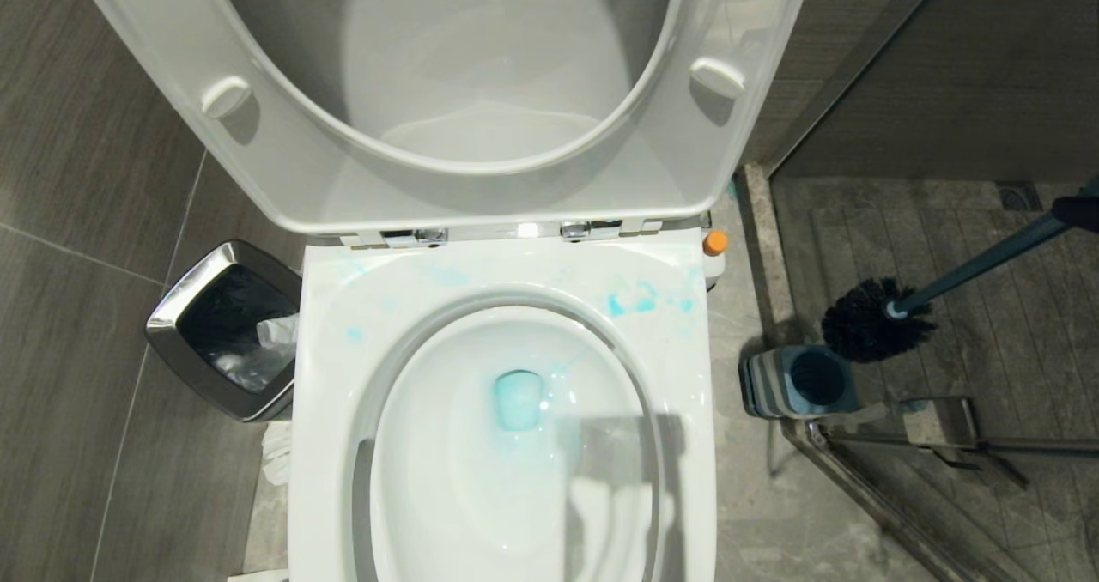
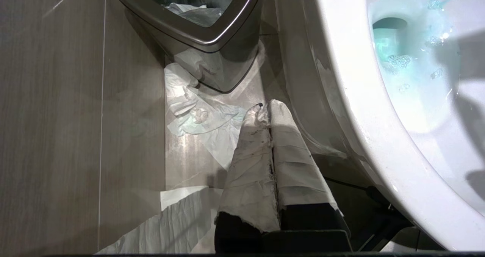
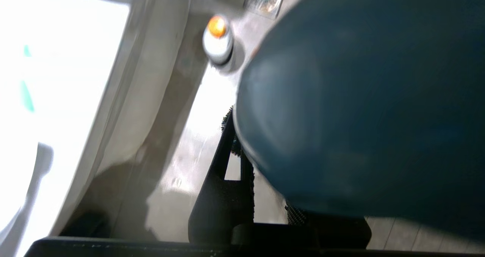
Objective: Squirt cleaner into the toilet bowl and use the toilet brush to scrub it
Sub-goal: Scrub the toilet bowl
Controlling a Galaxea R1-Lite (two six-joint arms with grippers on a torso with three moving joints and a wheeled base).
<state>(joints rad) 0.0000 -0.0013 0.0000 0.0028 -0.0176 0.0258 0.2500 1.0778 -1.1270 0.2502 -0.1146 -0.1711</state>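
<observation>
The toilet bowl point(image 1: 506, 530) stands open with seat and lid raised. Blue liquid tints its water and smears the rim. The cleaner point(image 1: 714, 242), its orange cap showing, stands behind the bowl's right corner; the right wrist view shows the cleaner point(image 3: 219, 41) too. The toilet brush point(image 1: 871, 318) hangs in the air right of the bowl, bristle head just above its holder, shaft slanting up to my right gripper point(image 1: 1083, 209) at the picture's edge. In the right wrist view that gripper point(image 3: 257, 135) is shut on the brush handle point(image 3: 360, 97). My left gripper point(image 2: 267, 107) is shut and empty, low beside the bowl.
A blue-and-grey brush holder point(image 1: 803, 382) sits on the floor by the shower's glass-door track point(image 1: 936, 440). A square steel bin point(image 1: 225, 329) stands left of the toilet, with crumpled white paper point(image 2: 193, 109) on the floor beside it.
</observation>
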